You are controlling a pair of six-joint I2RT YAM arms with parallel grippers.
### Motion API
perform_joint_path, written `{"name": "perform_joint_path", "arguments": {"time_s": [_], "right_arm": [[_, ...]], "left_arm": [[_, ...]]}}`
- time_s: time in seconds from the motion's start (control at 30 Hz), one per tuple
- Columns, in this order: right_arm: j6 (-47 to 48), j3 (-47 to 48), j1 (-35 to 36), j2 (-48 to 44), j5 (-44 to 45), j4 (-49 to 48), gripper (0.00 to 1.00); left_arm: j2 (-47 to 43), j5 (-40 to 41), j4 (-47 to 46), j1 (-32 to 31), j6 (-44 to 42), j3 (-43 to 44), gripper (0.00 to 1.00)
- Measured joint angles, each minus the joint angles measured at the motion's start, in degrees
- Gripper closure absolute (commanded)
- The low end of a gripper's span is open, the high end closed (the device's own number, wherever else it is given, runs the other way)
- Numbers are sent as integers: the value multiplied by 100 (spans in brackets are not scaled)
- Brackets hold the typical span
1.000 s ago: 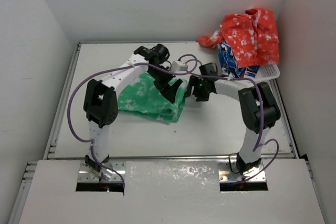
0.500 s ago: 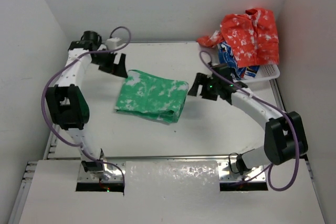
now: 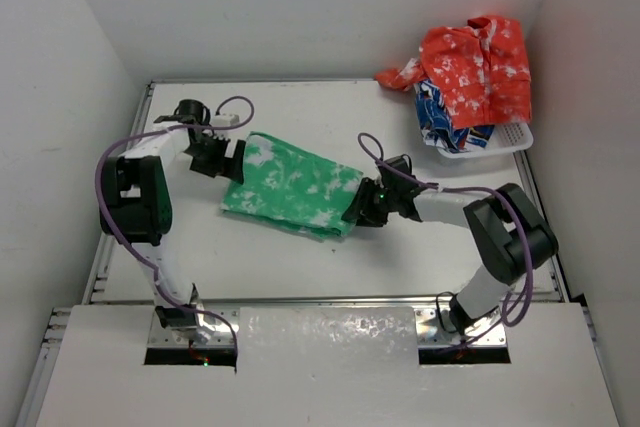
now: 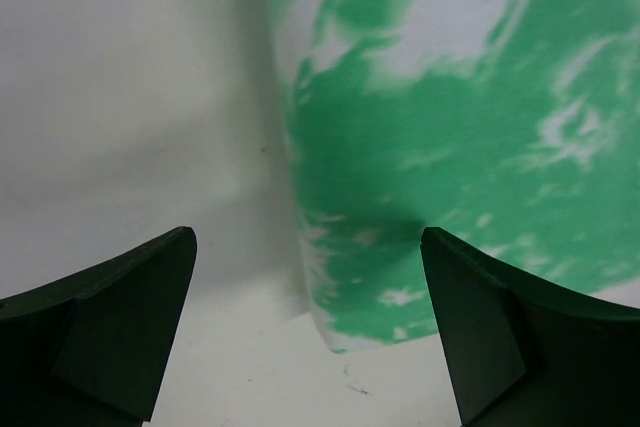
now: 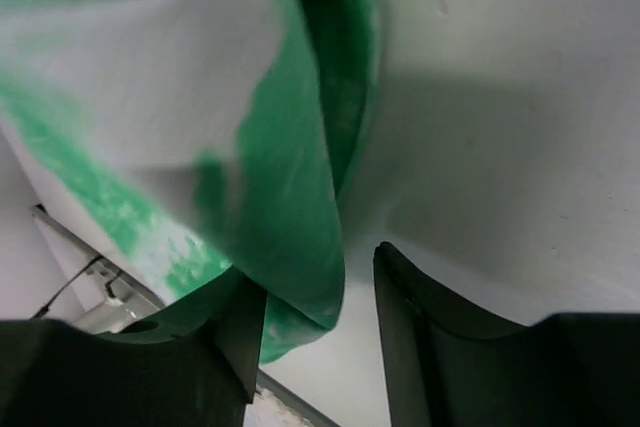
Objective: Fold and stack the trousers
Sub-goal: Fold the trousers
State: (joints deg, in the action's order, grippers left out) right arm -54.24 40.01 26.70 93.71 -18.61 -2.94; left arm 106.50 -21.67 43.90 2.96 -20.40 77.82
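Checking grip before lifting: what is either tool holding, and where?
Nothing gripped yet: left tool open; right tool straddles the trousers' right-hand fold, unclamped.

Trousers [image 5: 200, 147] blurred up close, edges beyond the right wrist view.

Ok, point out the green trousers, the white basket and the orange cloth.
green trousers [image 3: 290, 185]: top view, middle of the folded bundle.
white basket [image 3: 508, 139]: top view, its front rim.
orange cloth [image 3: 478, 65]: top view, centre of the heap.
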Motion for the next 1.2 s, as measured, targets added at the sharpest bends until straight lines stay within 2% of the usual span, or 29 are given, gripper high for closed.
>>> {"name": "perform_joint_path", "arguments": {"time_s": [0.2, 0.27, 0.33, 0.37, 0.47, 0.53, 0.63, 0.7, 0.83, 1.07, 1.2], "right_arm": [[31, 199, -144, 599, -284, -83, 57], [111, 367, -186, 743, -330, -83, 61], [258, 549, -210, 892, -352, -72, 71], [341, 640, -221, 968, -380, -59, 81], [623, 861, -262, 1130, -514, 68, 95], [927, 946, -350, 1113, -636, 262, 100], [1519, 1051, -721, 918, -754, 920, 100], [2052, 1222, -1145, 765, -682, 1738, 100], [3161, 1751, -1838, 603, 39, 3504, 100], [4461, 2017, -1878, 254, 1292, 5237, 100], [5053, 1976, -1882, -120, 1930, 5807, 100]], "left_arm": [[72, 260, -203, 42, -9, -494, 7], [72, 264, -229, 55, -35, -520, 7], [70, 256, -243, 79, -70, -529, 7], [63, 240, -251, 90, -85, -544, 7], [15, 192, -212, 129, -157, -562, 7], [-76, 144, -129, 168, -223, -562, 6], [-299, 90, 50, 240, -354, -562, 6], [-476, 81, 160, 275, -420, -560, 6], [-686, 42, 332, 299, -498, -501, 6], [-695, -74, 496, 299, -511, -376, 6], [-695, -138, 573, 299, -544, -289, 6]]}}
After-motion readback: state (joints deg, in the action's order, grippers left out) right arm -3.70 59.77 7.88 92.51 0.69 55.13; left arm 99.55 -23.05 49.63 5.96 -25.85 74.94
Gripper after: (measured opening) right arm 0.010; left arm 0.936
